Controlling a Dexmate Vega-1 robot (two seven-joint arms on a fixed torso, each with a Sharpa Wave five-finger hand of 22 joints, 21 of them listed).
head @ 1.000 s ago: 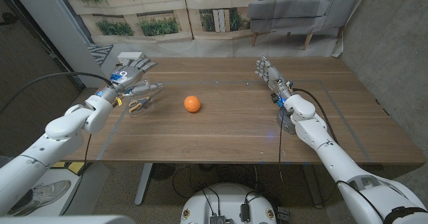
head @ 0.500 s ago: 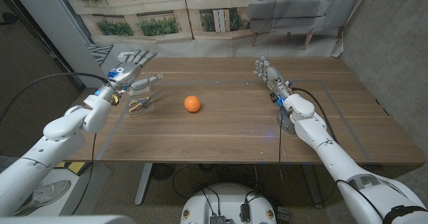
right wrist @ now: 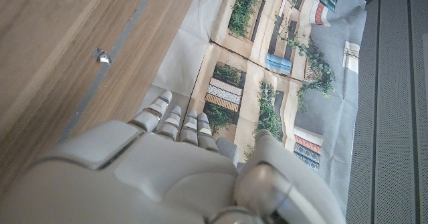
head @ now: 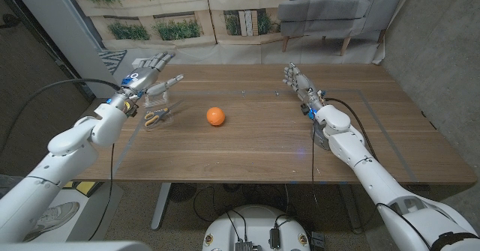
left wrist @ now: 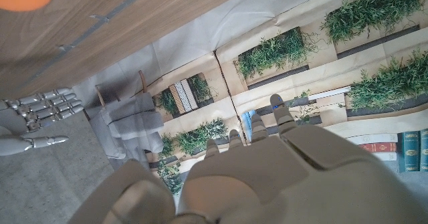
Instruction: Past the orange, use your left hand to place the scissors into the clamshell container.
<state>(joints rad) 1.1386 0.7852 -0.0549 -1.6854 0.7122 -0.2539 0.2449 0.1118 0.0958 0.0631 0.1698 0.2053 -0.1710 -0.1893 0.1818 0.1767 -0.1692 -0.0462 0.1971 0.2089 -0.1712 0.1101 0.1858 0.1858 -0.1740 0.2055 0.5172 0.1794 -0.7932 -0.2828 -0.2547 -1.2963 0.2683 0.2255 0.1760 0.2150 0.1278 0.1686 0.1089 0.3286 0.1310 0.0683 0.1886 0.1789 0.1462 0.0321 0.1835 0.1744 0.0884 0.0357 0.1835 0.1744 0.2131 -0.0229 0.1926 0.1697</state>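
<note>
Although the task names the left hand (head: 147, 77) as the carrier, that hand holds nothing now: it hangs above the worktop (head: 262, 135) near its left edge with fingers spread and reaching toward the far-left corner. Just on its near side lie the yellow-handled metal scissors (head: 155, 118), seemingly already within the clear plastic clamshell container (head: 159, 110), whose walls are too faint to trace with certainty. The scissors' long axis runs roughly along the worktop's length, blades toward the round orange fruit (head: 216, 116), which sits well apart toward the middle. The left hand is far nearer to the scissors than the right hand (head: 298, 82), which stands open, fingers apart and empty, near the far edge on the right side. From the head view the placing looks done, so the coming move is likely a withdrawal clear of the container. While the head view gives the layout, the left wrist view adds the orange and the distant right hand across bare wood.
</note>
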